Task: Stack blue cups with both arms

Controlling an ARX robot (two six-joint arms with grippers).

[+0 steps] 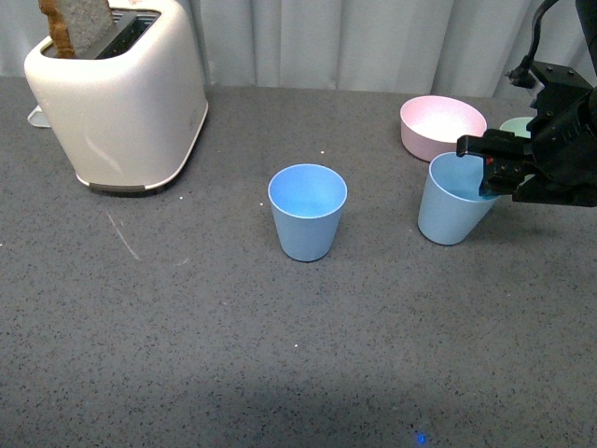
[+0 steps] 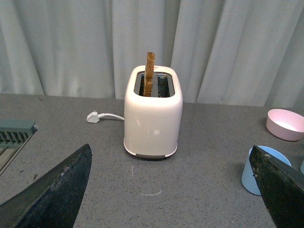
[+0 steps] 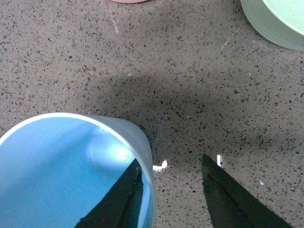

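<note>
One light blue cup [image 1: 307, 211] stands upright at the middle of the grey table. The second blue cup [image 1: 450, 201] stands at the right, tilted slightly. My right gripper [image 1: 490, 168] is closing and straddles its rim: in the right wrist view one finger [image 3: 118, 199] is inside the cup [image 3: 66, 171] and the other is outside over the table. My left gripper [image 2: 173, 190] is open and empty, well above the table, out of the front view. A blue cup [image 2: 254, 171] shows partly behind its finger.
A white toaster [image 1: 121, 93] with a slice of toast stands at the back left; it also shows in the left wrist view [image 2: 153, 114]. A pink bowl [image 1: 441, 126] and a green bowl [image 3: 275, 19] sit behind the right cup.
</note>
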